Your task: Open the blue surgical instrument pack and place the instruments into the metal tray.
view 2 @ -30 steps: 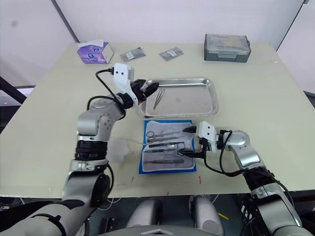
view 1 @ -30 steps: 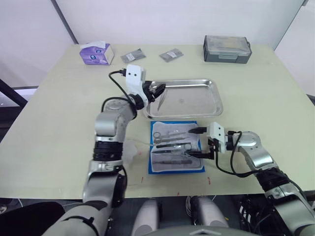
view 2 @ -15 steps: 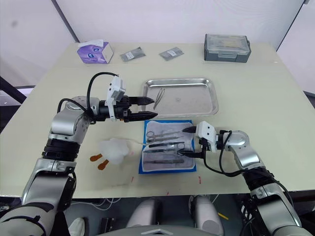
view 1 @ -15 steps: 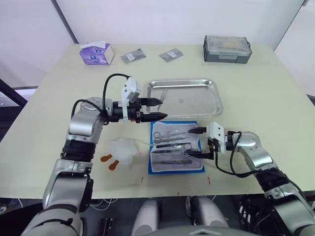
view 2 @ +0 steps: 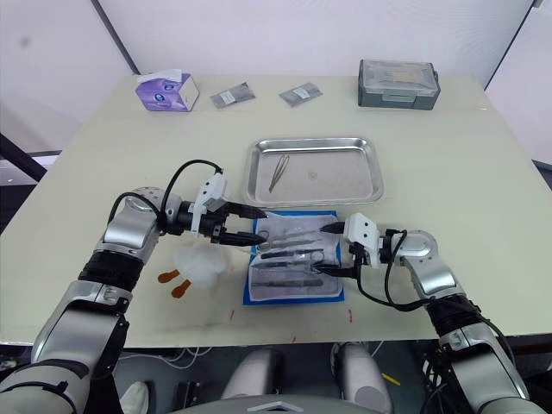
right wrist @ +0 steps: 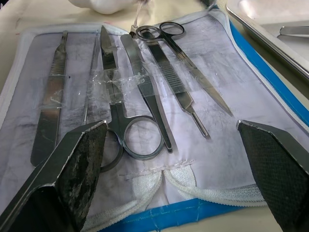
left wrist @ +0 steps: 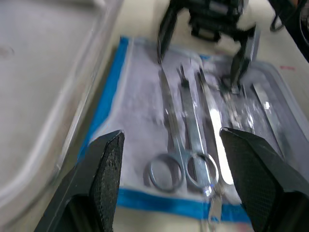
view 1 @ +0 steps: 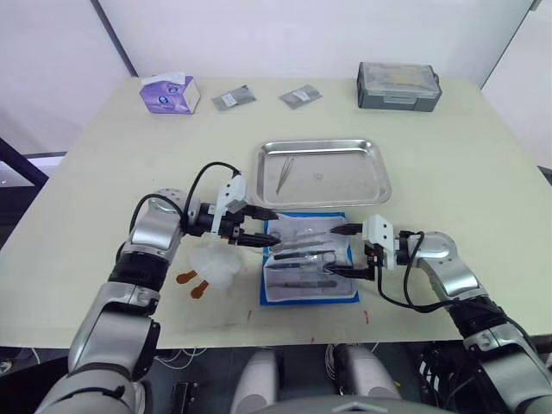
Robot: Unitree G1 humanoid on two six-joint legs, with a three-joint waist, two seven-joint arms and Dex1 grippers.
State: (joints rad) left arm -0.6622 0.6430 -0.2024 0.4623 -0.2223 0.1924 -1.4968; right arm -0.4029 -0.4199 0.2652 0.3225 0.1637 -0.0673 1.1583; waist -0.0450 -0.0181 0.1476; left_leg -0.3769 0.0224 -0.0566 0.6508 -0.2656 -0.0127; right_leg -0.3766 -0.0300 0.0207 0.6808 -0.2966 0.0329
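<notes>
Both end effectors (view 1: 261,226) (view 1: 348,250) wide over slim steel instruments (right wrist: 145,72), crinkled, seemingly plastic-lined blue pack (view 1: 353,296)

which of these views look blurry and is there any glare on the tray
Left wrist view: soft and smeared, with the instruments and metal tray blurred. Right wrist view: sharp on the instruments, its own near fingers looming large. Left eye view: the tray shows only mild sheen.

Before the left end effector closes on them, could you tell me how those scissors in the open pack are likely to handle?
The scissors look like thin polished steel, so probably stiff but slippery between the fingers. They lie flat on the pack, so getting under them may be awkward. Clear tape crosses nearby instruments, so neighbours might drag along.
</notes>
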